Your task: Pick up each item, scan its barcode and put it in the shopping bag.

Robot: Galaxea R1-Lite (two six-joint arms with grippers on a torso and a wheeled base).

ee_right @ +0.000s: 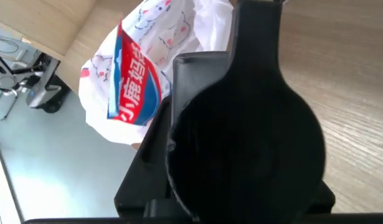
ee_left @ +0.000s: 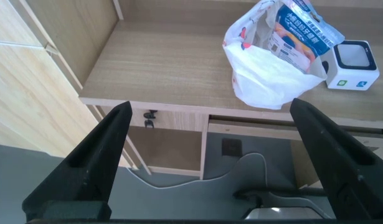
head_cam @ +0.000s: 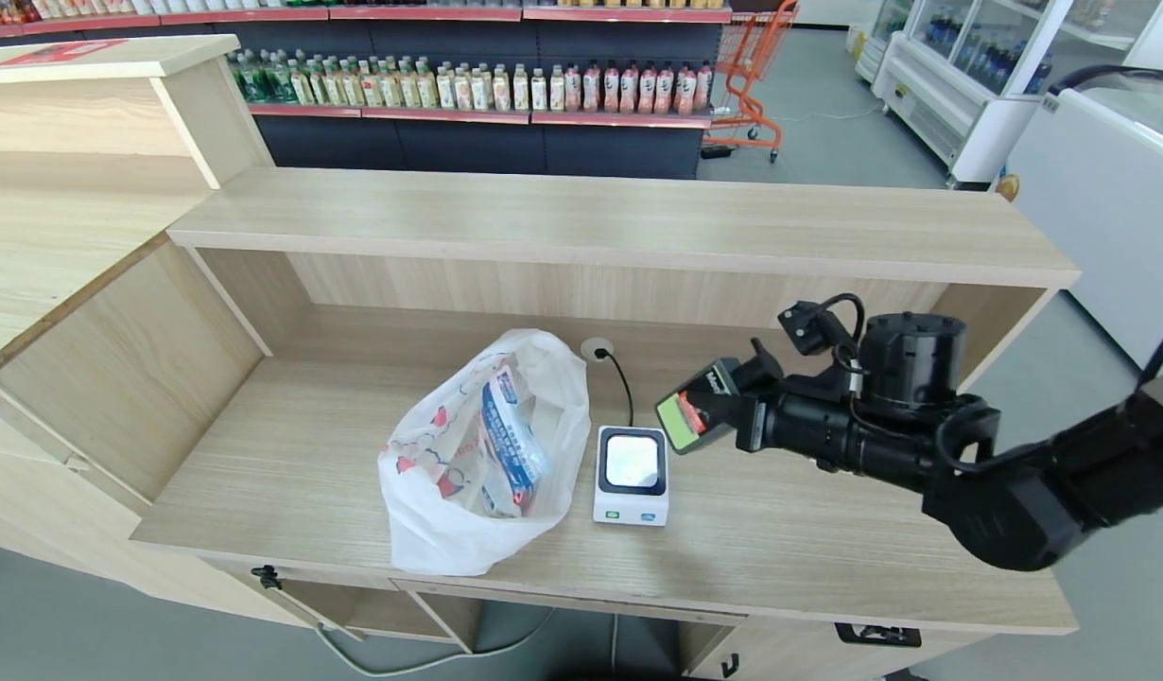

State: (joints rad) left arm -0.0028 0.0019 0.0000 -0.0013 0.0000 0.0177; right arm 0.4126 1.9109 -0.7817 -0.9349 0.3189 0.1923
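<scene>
Right gripper nearest: I clench it on small box, green face, black sides. Box held off counter, just right of scanner. Scanner stands on counter just beside shopping bag. Bag white plastic, mouth open, blue-and-white packet upright inside. My left gripper released, fingers spread wide, before counter's front edge, apart from bag.
</scene>
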